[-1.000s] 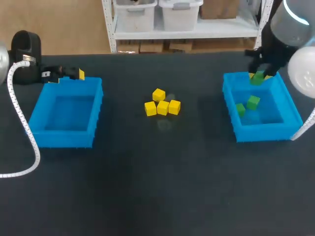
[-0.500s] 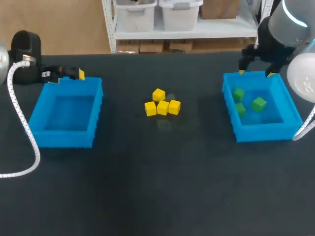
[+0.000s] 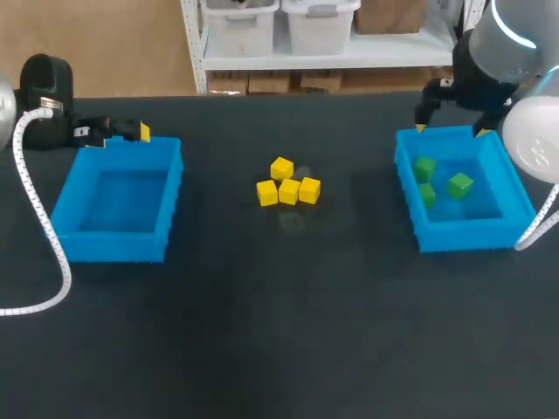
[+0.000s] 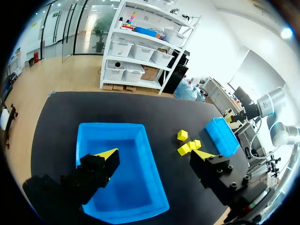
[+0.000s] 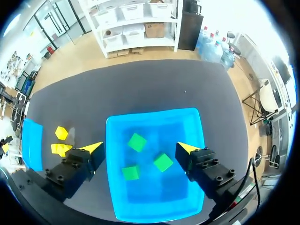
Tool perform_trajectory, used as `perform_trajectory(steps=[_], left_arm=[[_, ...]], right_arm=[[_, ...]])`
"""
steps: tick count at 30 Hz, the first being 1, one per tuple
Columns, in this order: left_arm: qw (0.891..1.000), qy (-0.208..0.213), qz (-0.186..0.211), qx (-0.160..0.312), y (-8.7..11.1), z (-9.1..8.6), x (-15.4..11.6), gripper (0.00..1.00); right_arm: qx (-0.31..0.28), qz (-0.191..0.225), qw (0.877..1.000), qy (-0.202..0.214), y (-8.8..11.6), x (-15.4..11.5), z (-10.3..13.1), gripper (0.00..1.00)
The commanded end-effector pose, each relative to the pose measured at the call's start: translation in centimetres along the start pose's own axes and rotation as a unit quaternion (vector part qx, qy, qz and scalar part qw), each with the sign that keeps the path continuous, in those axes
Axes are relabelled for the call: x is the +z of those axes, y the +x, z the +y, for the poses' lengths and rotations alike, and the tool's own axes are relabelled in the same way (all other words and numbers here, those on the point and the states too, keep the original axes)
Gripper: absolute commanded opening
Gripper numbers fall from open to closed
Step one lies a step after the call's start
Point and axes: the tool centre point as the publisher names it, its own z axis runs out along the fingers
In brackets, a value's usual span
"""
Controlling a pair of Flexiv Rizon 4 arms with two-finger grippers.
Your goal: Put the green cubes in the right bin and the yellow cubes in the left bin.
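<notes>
While the black table point(image 3: 279, 349) lies matte and dark, three green cubes point(image 3: 460, 184) sit apart in the right bin point(image 3: 472, 236) (each flat, each turned a different way). Four yellow cubes point(image 3: 289, 189) cluster mid-table, three of them touching, well apart from the left bin point(image 3: 109, 246). The right gripper point(image 3: 450, 130) hangs spread wide over the right bin's far rim, holding nothing. The left gripper point(image 4: 154, 154) gapes wide by the left bin, empty too.
</notes>
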Motion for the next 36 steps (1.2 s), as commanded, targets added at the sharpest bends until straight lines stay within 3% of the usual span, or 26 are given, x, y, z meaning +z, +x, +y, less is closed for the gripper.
perform_trajectory(steps=[1, 7, 11, 14, 20, 29, 33, 36], left_arm=[[0.999, 0.008, 0.000, 0.031, -1.4, -0.1, 0.0, 1.00], [0.992, 0.026, 0.021, 0.118, -4.7, -1.7, 0.8, 1.00], [0.980, 0.041, 0.063, 0.186, -5.1, -3.6, 2.5, 1.00], [0.964, 0.057, 0.101, 0.240, -4.5, -5.5, 3.9, 1.00], [0.934, 0.077, 0.138, 0.320, -2.9, -8.5, 6.9, 1.00], [0.887, 0.071, 0.180, 0.420, 0.4, -10.1, 10.0, 1.00], [0.876, 0.062, 0.199, 0.435, 1.7, -9.8, 11.4, 1.00], [0.876, 0.060, 0.203, 0.433, 2.2, -9.8, 12.4, 1.00]], right_arm=[[0.001, -0.003, 1.000, 0.001, 0.2, -0.1, 0.0, 1.00], [0.001, -0.003, 1.000, 0.001, 0.2, -0.1, 0.0, 1.00], [0.001, -0.003, 1.000, 0.001, 0.2, -0.1, 0.0, 1.00], [0.001, -0.003, 1.000, 0.001, 0.2, -0.1, 0.0, 1.00], [0.001, -0.003, 1.000, 0.001, 0.2, -0.1, 0.0, 1.00], [0.001, -0.003, 1.000, 0.001, 0.2, -0.1, 0.0, 1.00], [0.001, -0.003, 1.000, 0.001, 0.2, -0.1, 0.0, 1.00], [0.001, -0.003, 1.000, 0.001, 0.2, -0.1, 0.0, 1.00]])
